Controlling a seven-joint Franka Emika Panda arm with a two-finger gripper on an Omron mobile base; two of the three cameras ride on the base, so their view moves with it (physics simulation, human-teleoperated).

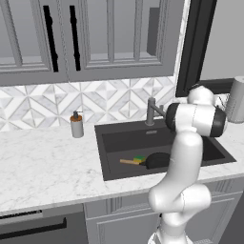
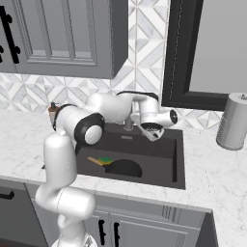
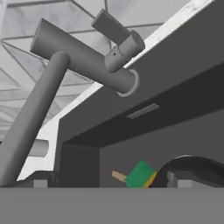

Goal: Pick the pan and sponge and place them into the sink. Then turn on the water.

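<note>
Inside the sink (image 1: 109, 157), black pan (image 1: 158, 160) beside green sponge (image 1: 139, 158); fingers (image 3: 41, 180) spread, empty

I see no readable txt anywhere: no labels, brands, nos. or signs. Soap dispenser (image 1: 76, 126) far left of the sink (image 1: 110, 157) has a blank body, the faucet (image 3: 83, 57) is plain grey metal, and the canister (image 2: 234, 121) at far right is unmarked too.

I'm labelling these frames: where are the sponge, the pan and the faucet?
sponge (image 1: 139, 158): left base view, its green top.
pan (image 2: 124, 169): right base view, its black bowl.
faucet (image 3: 83, 57): hand view, its grey body.
</note>
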